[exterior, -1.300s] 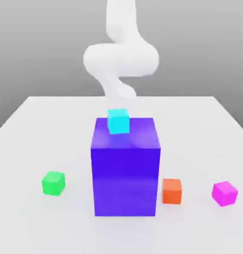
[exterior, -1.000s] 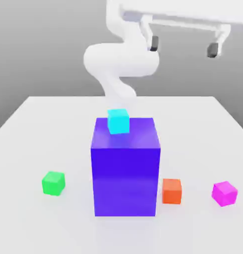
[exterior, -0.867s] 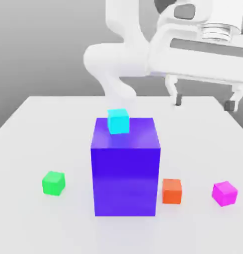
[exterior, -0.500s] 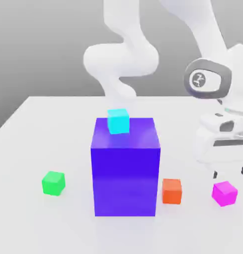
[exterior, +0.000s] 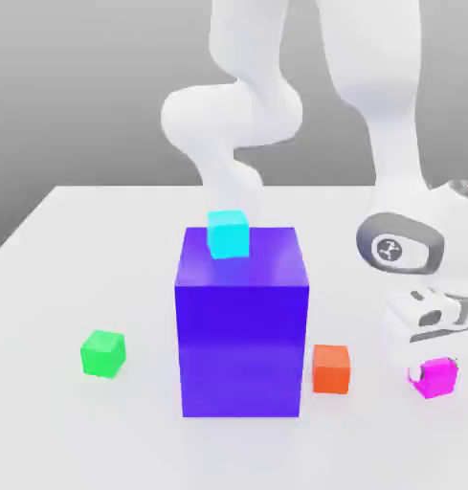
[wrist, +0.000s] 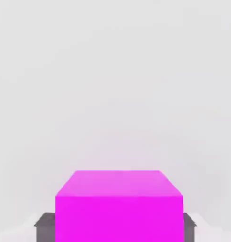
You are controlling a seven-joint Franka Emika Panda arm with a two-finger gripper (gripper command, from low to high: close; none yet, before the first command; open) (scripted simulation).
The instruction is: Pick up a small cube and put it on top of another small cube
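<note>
Writing: we read none on any cube.
Tool point(exterior: 434, 368): we see it down at the exterior view's right, fingers point(wrist: 44, 227) pinching the magenta cube point(exterior: 434, 377) from both sides, cube on the counter point(exterior: 84, 249).
Green cube point(exterior: 103, 353): near the counter's left, well apart from the big purple block point(exterior: 241, 321).
Orange cube point(exterior: 330, 368): just beside the block, between it and the magenta cube.
Cyan cube point(exterior: 228, 233): atop the block.
Open room: we see bare counter along the near edge.

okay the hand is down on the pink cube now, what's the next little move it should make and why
Probably a straight lift. The gripper sits down over the magenta cube, and the hand view shows a finger against each side of it, so the grasp looks made. The cube appears to rest on the table, and the green cube lies to the left of the purple block.
</note>
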